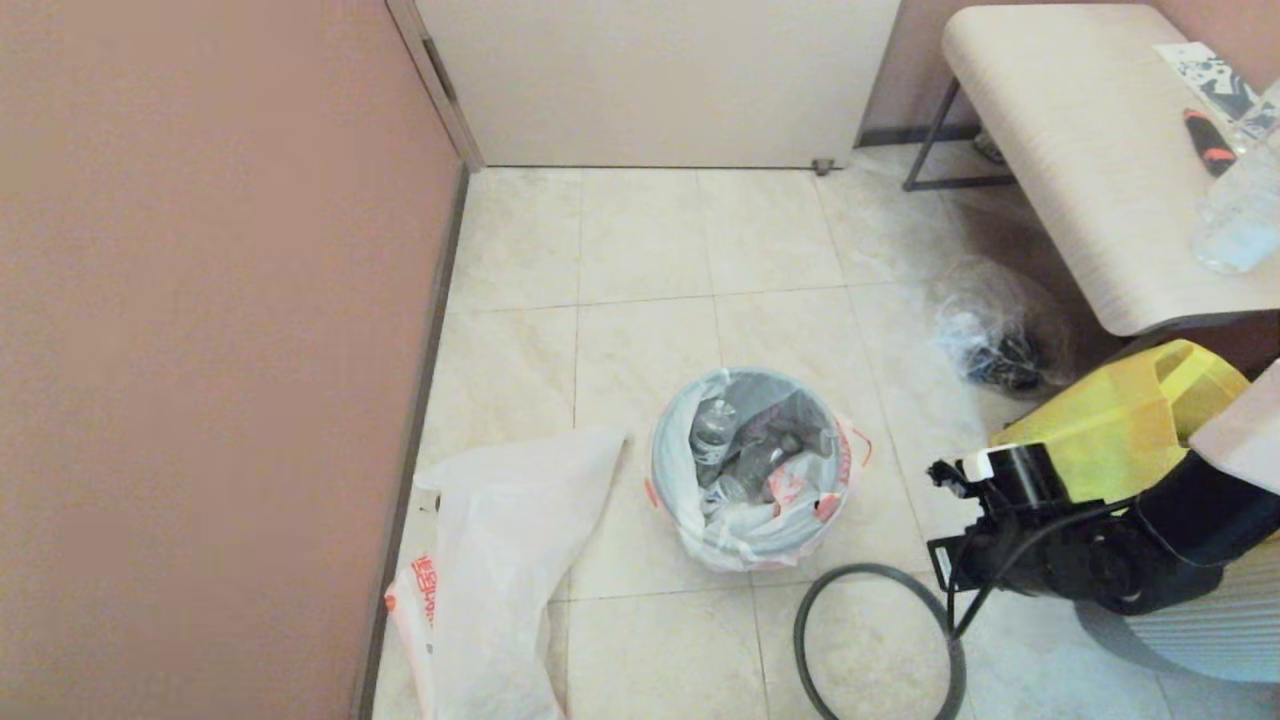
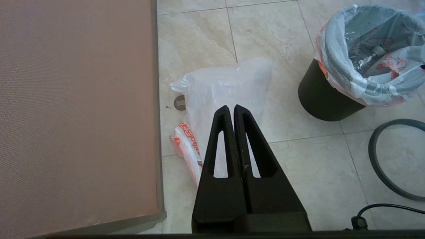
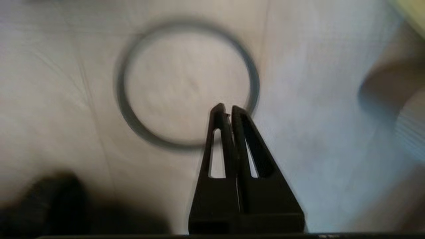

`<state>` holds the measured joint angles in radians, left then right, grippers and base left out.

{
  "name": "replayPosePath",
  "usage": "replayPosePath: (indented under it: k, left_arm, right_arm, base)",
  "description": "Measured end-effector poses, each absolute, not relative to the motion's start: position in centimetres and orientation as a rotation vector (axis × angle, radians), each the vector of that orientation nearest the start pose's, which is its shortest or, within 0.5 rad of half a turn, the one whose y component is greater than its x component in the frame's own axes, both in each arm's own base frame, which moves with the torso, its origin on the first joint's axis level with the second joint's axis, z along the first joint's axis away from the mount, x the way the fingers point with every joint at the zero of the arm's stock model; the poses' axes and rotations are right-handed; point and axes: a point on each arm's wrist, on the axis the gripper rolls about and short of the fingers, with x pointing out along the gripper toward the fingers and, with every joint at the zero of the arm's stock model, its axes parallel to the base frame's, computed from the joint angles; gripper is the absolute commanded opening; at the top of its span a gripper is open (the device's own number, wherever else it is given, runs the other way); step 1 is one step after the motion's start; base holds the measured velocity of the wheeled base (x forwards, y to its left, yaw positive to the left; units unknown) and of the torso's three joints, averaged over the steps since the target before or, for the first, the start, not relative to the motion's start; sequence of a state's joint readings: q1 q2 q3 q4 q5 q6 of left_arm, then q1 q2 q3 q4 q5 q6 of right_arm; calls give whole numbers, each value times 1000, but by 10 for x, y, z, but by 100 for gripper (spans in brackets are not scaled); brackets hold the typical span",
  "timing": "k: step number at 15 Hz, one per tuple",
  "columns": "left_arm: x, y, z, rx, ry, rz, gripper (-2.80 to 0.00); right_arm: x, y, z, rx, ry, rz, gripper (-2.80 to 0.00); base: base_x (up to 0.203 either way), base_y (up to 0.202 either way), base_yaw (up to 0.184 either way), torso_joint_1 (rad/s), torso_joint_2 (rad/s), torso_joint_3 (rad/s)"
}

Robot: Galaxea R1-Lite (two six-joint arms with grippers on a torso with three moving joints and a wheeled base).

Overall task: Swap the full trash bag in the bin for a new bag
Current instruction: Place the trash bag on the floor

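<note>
**Full bag sits in the bin, hoop off on the floor, both grippers closed on nothing**

You have the bin [image 1: 752, 470] standing on the tiled floor [image 1: 640, 240] near the middle of the head view. The full trash bag [image 1: 760, 462] is inside it, its white edge folded out over the top, with crushed bottles and grey scraps showing. The dark-grey hoop [image 1: 880, 645] is off the bin and lies flat on the floor, just near and to the right of it.

The new bag [image 1: 500, 570] lies limp on the floor to the left of the bin, close to the pink wall [image 1: 200, 350], red-orange lettering at its near end.

Your right gripper [image 3: 225, 111] hangs over the hoop with its fingers pressed together and nothing between them; in the head view its arm [image 1: 1060, 540] comes in from the right. Your left gripper [image 2: 230, 109] is above the new bag, fingers likewise together and empty, clear of the plastic.

Further right you can see a yellow tote [image 1: 1120, 420], a clear bag of dark items [image 1: 995, 340] and a pale table [image 1: 1090, 160].
</note>
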<state>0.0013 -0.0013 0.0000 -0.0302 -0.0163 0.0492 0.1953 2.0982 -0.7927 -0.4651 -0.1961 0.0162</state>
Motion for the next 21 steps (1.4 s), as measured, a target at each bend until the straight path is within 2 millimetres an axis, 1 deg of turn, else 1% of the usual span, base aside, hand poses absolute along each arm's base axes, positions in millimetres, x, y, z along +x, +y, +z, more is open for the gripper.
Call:
replayPosePath:
  k: [4, 5, 6, 7, 9, 11, 13, 19, 21]
  left_arm:
    - [-23, 0, 79, 49, -32, -15, -280]
    - [-23, 0, 79, 49, -32, -15, -280]
    - [-23, 0, 79, 49, -32, -15, -280]
    - [-23, 0, 79, 49, -32, -15, -280]
    - [-23, 0, 79, 49, -32, -14, -280]
    - [-23, 0, 79, 48, -32, -14, -280]
    - [-23, 0, 79, 49, -32, -15, -280]
    - [-23, 0, 79, 49, -32, -14, -280]
    - [-23, 0, 79, 49, -32, -15, -280]
  right_arm:
    - [348, 75, 74, -68, 672, 47, -280]
    - [354, 77, 83, -53, 635, 55, -108]
    - [361, 79, 89, -46, 605, 59, 0]
    - [368, 80, 92, -44, 585, 61, 0]
    - [384, 83, 91, -49, 562, 64, 0]
    - [398, 86, 82, -54, 561, 65, 0]
    - [408, 88, 76, -58, 558, 63, 0]
    - [440, 87, 62, -76, 526, 51, 0]
    - [450, 86, 54, -82, 524, 45, 0]
  base:
    - [0, 0, 0, 0, 0, 0]
    - [0, 0, 0, 0, 0, 0]
    - [0, 0, 0, 0, 0, 0]
    - [0, 0, 0, 0, 0, 0]
    - [0, 0, 0, 0, 0, 0]
    - [0, 0, 0, 0, 0, 0]
    - [0, 0, 0, 0, 0, 0]
    - [0, 0, 0, 0, 0, 0]
    - [0, 0, 0, 0, 0, 0]
